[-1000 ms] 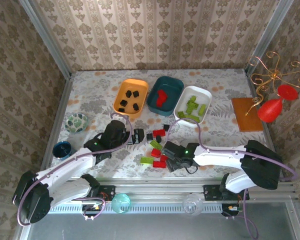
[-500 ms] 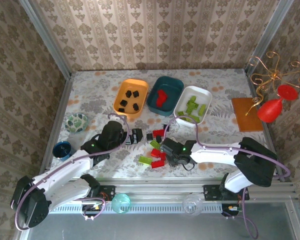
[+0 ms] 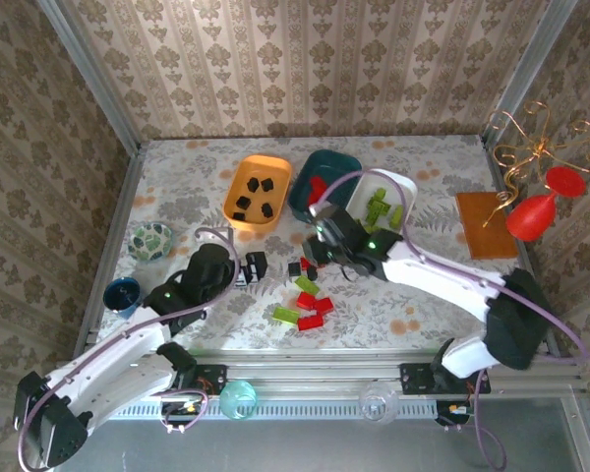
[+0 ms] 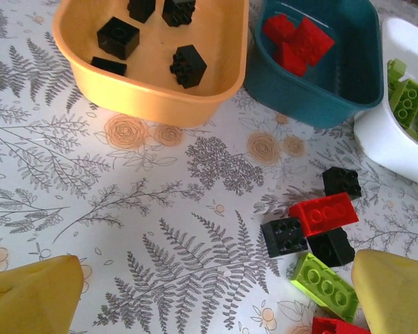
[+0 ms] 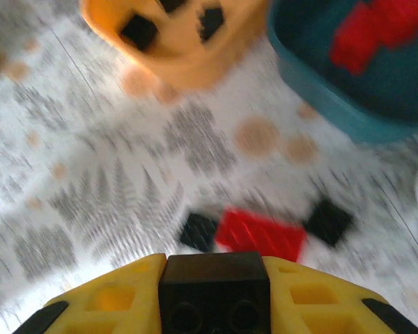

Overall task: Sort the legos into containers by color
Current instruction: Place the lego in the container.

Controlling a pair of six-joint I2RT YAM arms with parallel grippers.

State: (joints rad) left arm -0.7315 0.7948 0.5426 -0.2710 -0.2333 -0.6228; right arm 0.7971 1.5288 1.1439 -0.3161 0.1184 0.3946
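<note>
Legos scattered loose on table before tubs; black ones held in orange tub, red in teal tub, green in white tub. Black lego clamped in right gripper; left gripper spread wide, nothing held.

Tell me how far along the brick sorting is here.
Partly done. The orange tub holds black bricks, the teal tub red bricks, the white tub green bricks. In hand: the right tool grips a black brick; the left tool is open and empty. Left: a loose pile of red, black and green pieces on the table.
</note>
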